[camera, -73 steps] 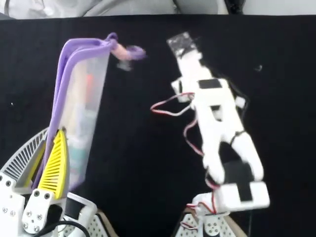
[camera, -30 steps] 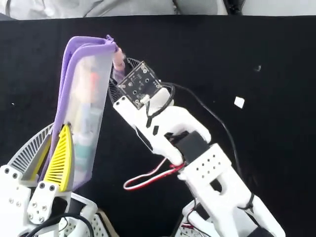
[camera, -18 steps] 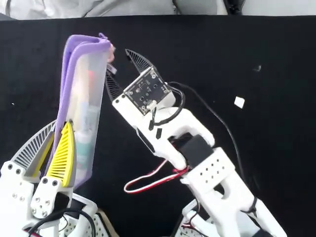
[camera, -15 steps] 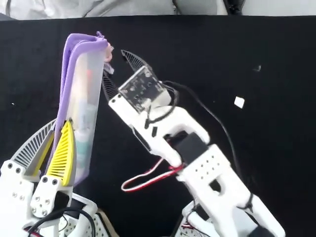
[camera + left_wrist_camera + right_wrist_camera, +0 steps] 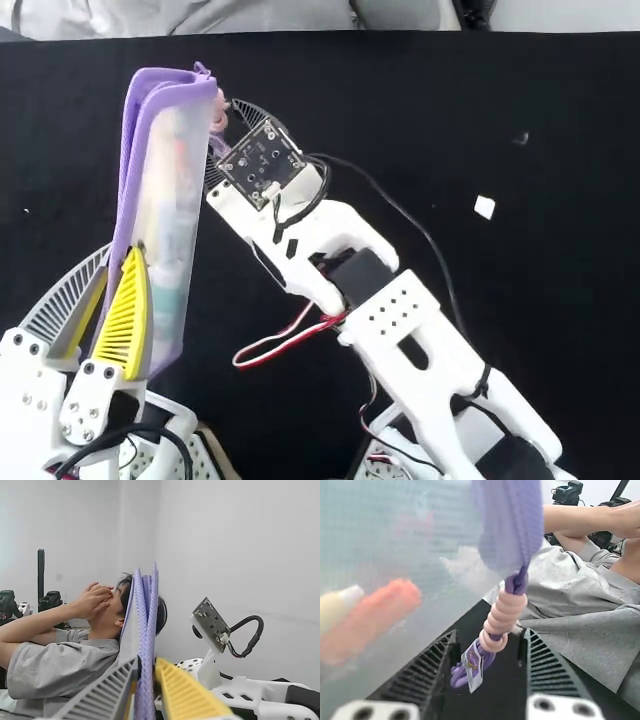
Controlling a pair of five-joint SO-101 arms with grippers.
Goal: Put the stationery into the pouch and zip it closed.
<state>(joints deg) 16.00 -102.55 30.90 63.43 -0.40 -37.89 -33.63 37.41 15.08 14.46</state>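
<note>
Left gripper [image 5: 145, 663] clamped on pouch [image 5: 165, 200]. Right gripper [image 5: 488, 636] apart, straddling zipper pull [image 5: 501, 614] at far end; contact unclear.

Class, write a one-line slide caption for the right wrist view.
Right gripper, fingers open, with the pink zipper pull hanging between them from the purple pouch.

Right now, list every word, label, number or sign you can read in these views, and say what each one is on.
Tag hanging at the zip pull: some print, too blurred to read.
Wrist circuit board: markings too small to read.
Pouch: no print visible.
No text is legible anywhere.
</note>
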